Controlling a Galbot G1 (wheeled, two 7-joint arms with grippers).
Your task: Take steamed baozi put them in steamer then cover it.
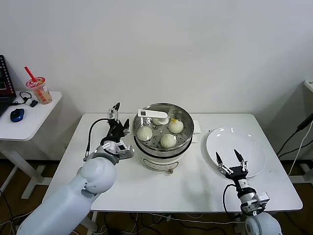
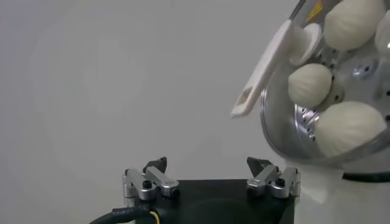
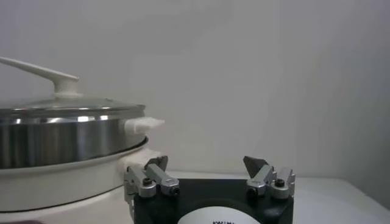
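Steamer (image 1: 163, 147) mid-tabletop, lid (image 1: 164, 120) already on: steel and glass, heavy, rigid, slick; best grabbed by white handle (image 1: 151, 114). Plate (image 1: 247, 142) at right edge, bare. Four baozi (image 1: 168, 140) visible under glass: soft, light, easily dented. Left gripper (image 1: 116, 115) beside steamer, right gripper (image 1: 231, 159) over plate: jaws spread wide, holding nothing. No legible writing.

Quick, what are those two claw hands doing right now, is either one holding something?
Left gripper: open, holding nothing, beside the steamer.
Right gripper: open, holding nothing, over the plate.
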